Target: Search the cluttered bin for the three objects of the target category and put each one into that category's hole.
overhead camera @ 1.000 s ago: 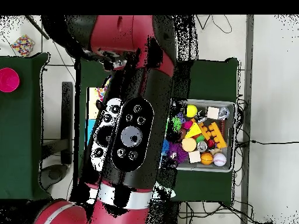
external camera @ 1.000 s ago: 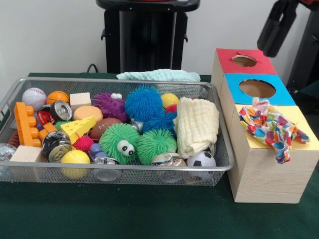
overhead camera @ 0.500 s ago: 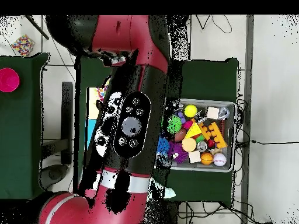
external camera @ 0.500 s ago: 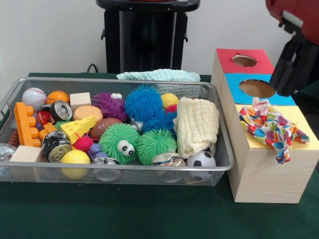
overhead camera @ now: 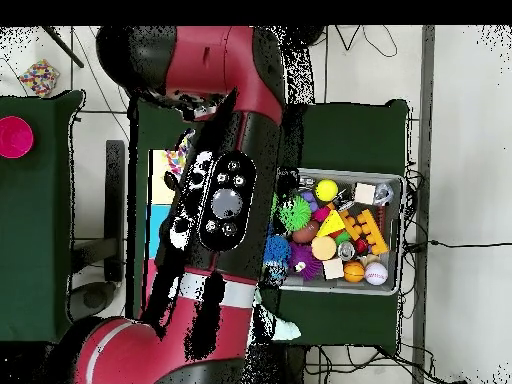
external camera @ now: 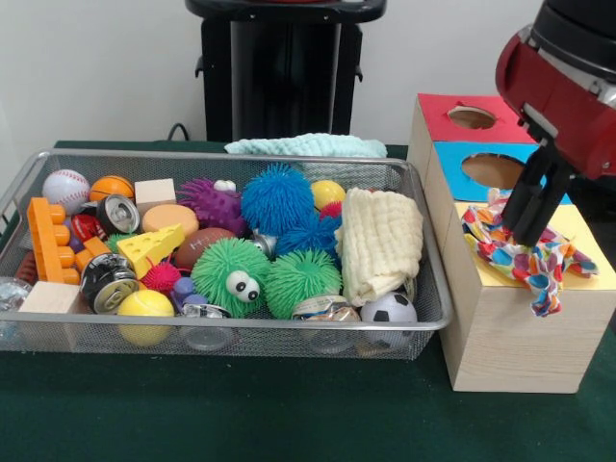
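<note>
The silver wire-mesh bin (external camera: 423, 318) holds fuzzy pom-pom balls, crushed cans, wooden blocks, sport balls and a folded cream muslin cloth (external camera: 381, 243) against its right wall. A multicoloured polka-dot cloth (external camera: 525, 252) lies bunched over the yellow section of the wooden box with red, blue and yellow hole tops (external camera: 505, 327), covering that hole. The black gripper (external camera: 527, 207) touches this cloth; cannot tell whether it is clenched or released. Overhead, the red and black arm (overhead camera: 222, 200) hides the box. The gripper has dropped lower than half a second ago.
</note>
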